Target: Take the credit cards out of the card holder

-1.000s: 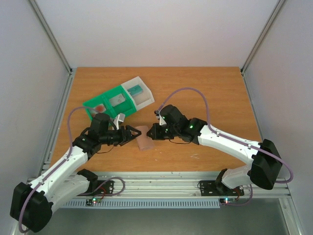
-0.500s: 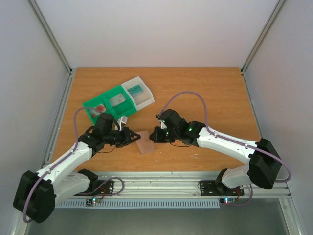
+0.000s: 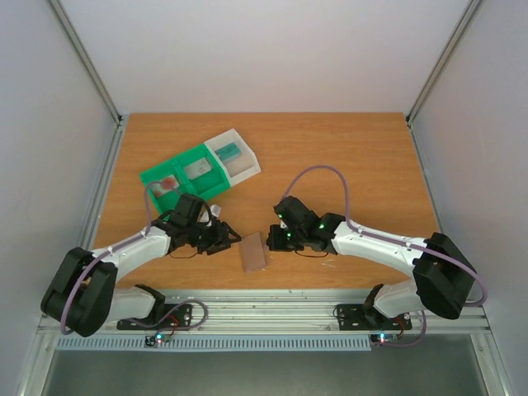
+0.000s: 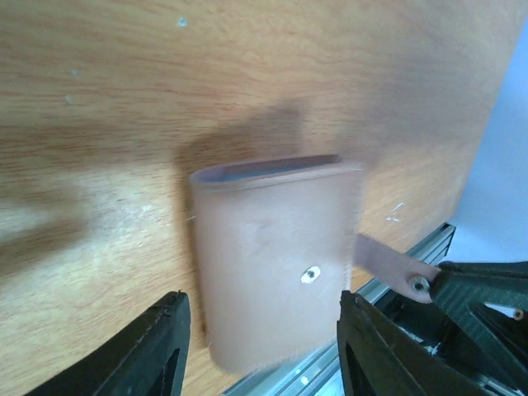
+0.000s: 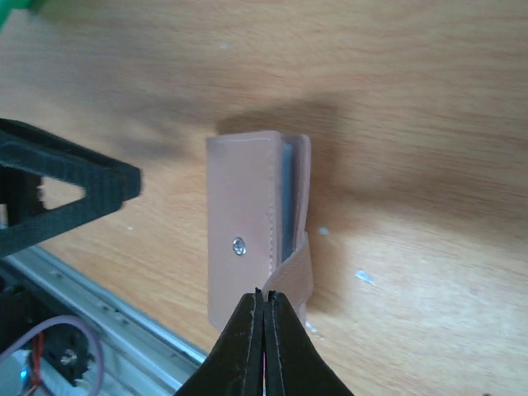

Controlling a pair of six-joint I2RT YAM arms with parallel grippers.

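Orange-brown wooden desk point(image 3: 355, 157), with a green-and-white plastic tray point(image 3: 198, 169) toward its far-left corner. The tan-pink leather card holder point(image 3: 252, 252) lies folded by the near edge. The left gripper point(image 4: 262, 309) gapes astride it, and the right gripper point(image 5: 264, 301) pinches its snap strap point(image 5: 295, 268). Best play: left clamps the body first, then right peels the strap gently.

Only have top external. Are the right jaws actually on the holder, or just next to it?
Observer: Right wrist view shows the right gripper with jaws shut on the strap of the card holder, not on its body.
Operator: Left?
Observer: Left wrist view shows the left gripper with jaws open, one on each side of the holder.
Operator: Cards showing?
Observer: Only a blue-grey edge inside the holder; I can't tell whether it is cards.
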